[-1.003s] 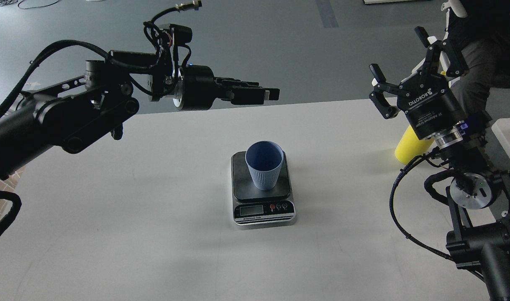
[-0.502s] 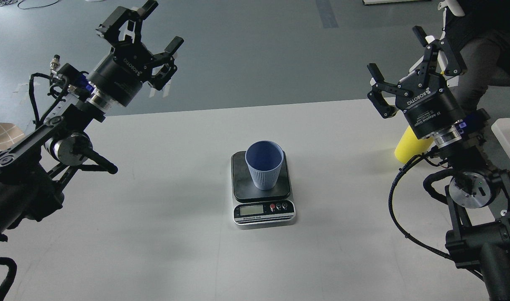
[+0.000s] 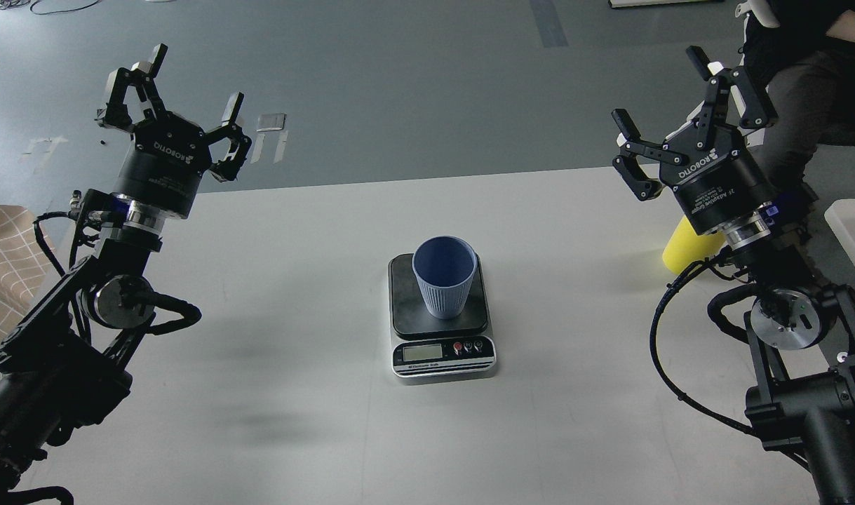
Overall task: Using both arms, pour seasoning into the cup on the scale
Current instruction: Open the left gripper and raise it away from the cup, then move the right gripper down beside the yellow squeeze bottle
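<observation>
Right gripper (image 3: pixel 680 112) is raised with fingers spread, empty, on the near side of the yellow plastic squeeze bottle (image 3: pixel 687 247), which is mostly hidden behind it near the table's (image 3: pixel 259 393) right edge. Likely light, squeezable, slick: grip mid-body, gently. Ribbed light-blue plastic tumbler (image 3: pixel 443 275) is standing on the small digital scale (image 3: pixel 441 330). Left gripper (image 3: pixel 167 95) is likewise spread, empty.

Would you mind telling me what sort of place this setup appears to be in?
Most likely a robotics lab: a plain white table on a bare grey floor with tape marks, stray cables, and a seated person beside the rig.
</observation>
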Motion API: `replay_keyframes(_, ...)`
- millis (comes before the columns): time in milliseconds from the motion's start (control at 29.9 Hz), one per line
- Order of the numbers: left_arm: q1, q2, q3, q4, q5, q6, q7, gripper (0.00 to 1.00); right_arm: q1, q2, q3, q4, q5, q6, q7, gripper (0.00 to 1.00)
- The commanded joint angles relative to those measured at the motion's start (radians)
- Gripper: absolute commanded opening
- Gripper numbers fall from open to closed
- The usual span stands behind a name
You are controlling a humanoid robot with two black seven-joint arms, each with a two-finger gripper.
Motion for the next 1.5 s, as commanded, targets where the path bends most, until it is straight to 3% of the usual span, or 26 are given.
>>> replay_keyframes(0,0.001,-0.007,0.0,0.0,0.0,0.0,0.0,0.98,-0.002,0.0,0.001,0.001,0.003,0.0,0.0,1.0)
replay_keyframes(301,0.003,-0.001,0.0,0.0,0.0,0.0,0.0,0.98,-0.031,0.0,-0.004,0.086,0.099,0.0,-0.025,1.0)
replay_keyframes(334,0.003,0.004,-0.002,0.0,0.0,0.0,0.0,0.98,-0.051,0.0,-0.002,0.115,0.153,0.0,-0.057,1.0)
replay_keyframes(368,0.003,0.004,-0.002,0.0,0.0,0.0,0.0,0.98,-0.051,0.0,-0.002,0.115,0.153,0.0,-0.057,1.0)
replay_keyframes(435,0.003,0.008,-0.002,0.0,0.001,0.0,0.0,0.98,-0.094,0.0,-0.002,0.173,0.251,0.0,-0.129,1.0)
replay_keyframes(535,0.003,0.008,-0.002,0.0,0.001,0.0,0.0,0.98,-0.17,0.0,-0.001,0.227,0.381,0.0,-0.164,1.0)
replay_keyframes(1003,0.003,0.012,0.001,0.001,0.001,0.0,0.0,0.98,-0.523,-0.06,0.057,0.327,0.734,0.0,-0.175,1.0)
replay_keyframes(1471,0.015,0.012,0.015,0.001,0.003,0.0,0.0,0.98,-0.652,-0.051,0.123,0.272,0.882,0.0,-0.169,1.0)
